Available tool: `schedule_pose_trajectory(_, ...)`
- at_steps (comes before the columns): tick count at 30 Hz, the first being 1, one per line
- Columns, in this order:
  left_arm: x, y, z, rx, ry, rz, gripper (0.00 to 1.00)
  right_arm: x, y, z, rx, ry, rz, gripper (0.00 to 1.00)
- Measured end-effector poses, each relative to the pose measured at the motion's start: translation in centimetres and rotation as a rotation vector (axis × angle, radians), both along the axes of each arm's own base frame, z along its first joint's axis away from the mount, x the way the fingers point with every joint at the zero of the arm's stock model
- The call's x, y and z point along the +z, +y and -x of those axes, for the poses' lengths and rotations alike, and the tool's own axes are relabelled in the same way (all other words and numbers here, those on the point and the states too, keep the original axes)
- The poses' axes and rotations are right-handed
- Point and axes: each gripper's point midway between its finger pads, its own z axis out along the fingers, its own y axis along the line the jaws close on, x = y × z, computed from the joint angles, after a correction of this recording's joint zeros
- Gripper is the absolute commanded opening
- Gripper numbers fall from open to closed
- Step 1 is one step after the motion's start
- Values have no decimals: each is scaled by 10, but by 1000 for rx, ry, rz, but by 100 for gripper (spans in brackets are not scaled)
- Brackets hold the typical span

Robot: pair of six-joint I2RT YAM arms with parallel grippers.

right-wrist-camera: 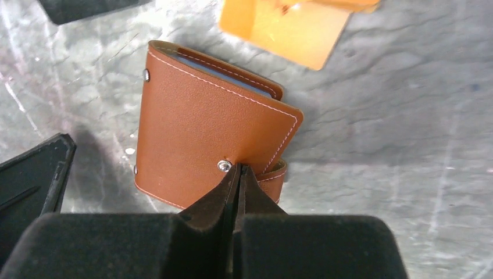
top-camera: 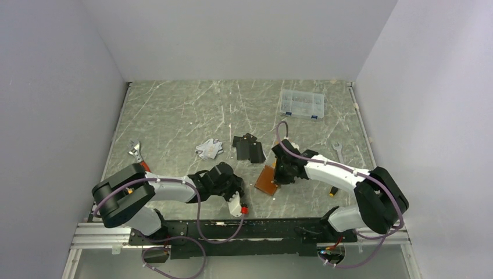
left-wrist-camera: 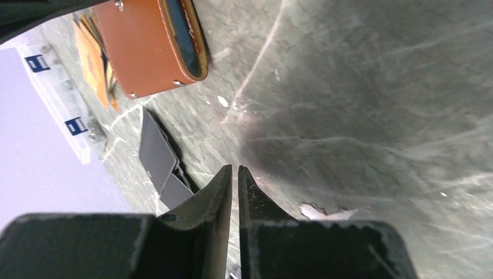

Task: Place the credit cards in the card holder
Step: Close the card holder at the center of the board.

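On the card holder [right-wrist-camera: 203, 133], folded shut on the table [top-camera: 174, 116] between the two arms, the right gripper [right-wrist-camera: 238, 168] rests its fully closed tips beside the snap stud [right-wrist-camera: 222, 165]; whether they nip any leather I cannot tell. Just beyond the card holder lie the orange cards [right-wrist-camera: 285, 26], farther beyond it the black cards [top-camera: 249, 148] and the silver cards [top-camera: 209, 148], and to its left the left gripper [left-wrist-camera: 235, 170] hovers, fingers a thin slit apart and empty. The card holder likely needs opening first: pin one cover firmly with the right tips, then bring the left gripper in low to lift the flap.
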Motion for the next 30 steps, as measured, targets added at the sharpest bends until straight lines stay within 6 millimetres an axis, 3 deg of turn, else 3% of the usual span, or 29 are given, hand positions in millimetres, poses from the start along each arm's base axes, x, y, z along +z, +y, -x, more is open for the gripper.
schedule_pose_trajectory(4,7,-12,-1,-22,-42,37,13,3,-15,-6,6,7,55,12)
schedule_pose_trajectory(9,29,-35,7,-71,-124,158,12,7,-20,-7,37,10,81,27)
schedule_pose_trajectory(14,33,-40,11,-107,-177,227,14,6,-23,-3,54,24,95,42)
schedule_pose_trajectory(25,49,-73,-5,-136,-222,271,14,8,-37,-7,19,31,133,47)
schedule_pose_trajectory(30,43,-76,-2,-156,-205,253,14,2,-36,-14,13,40,119,46)
